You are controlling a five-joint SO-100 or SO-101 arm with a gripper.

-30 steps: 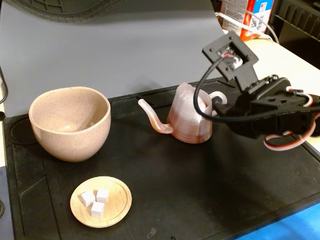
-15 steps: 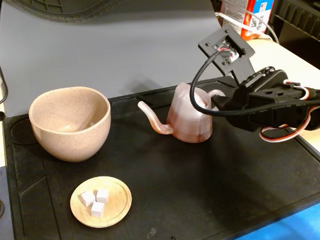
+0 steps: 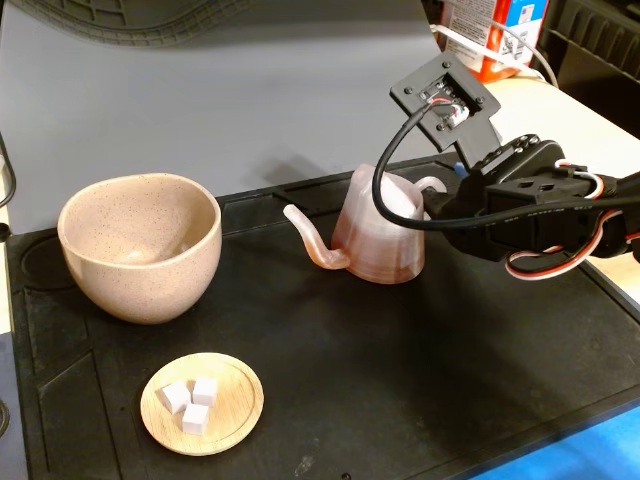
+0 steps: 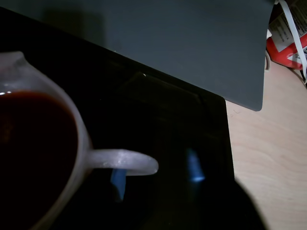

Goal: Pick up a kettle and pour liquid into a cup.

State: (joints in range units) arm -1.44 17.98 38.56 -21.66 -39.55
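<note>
Since a second ago my arm has crept left toward the kettle (image 3: 375, 232), its camera plate shifting left, and the kettle has nudged slightly, its spout tip now a touch further right and lower. From the fixed view I have the gripper (image 3: 432, 203) right at the kettle's small loop handle on its right side, but the fingers are hidden behind the arm's black body and cable, so I cannot tell how far they are parted or whether they grip the handle. My wrist view shows the handle (image 4: 123, 162) jutting out from the kettle rim, with dark reddish-brown liquid (image 4: 33, 153) filling the body; no fingertips show there.

I see the kettle standing upright on the black mat (image 3: 420, 380), spout pointing left toward the speckled cup (image 3: 140, 245), which sits well apart. Near the mat's front edge is a small wooden dish (image 3: 202, 403) with three white cubes (image 3: 190, 402). Behind the arm stands a red and white carton (image 3: 487, 30); its print is too blurred to read.
</note>
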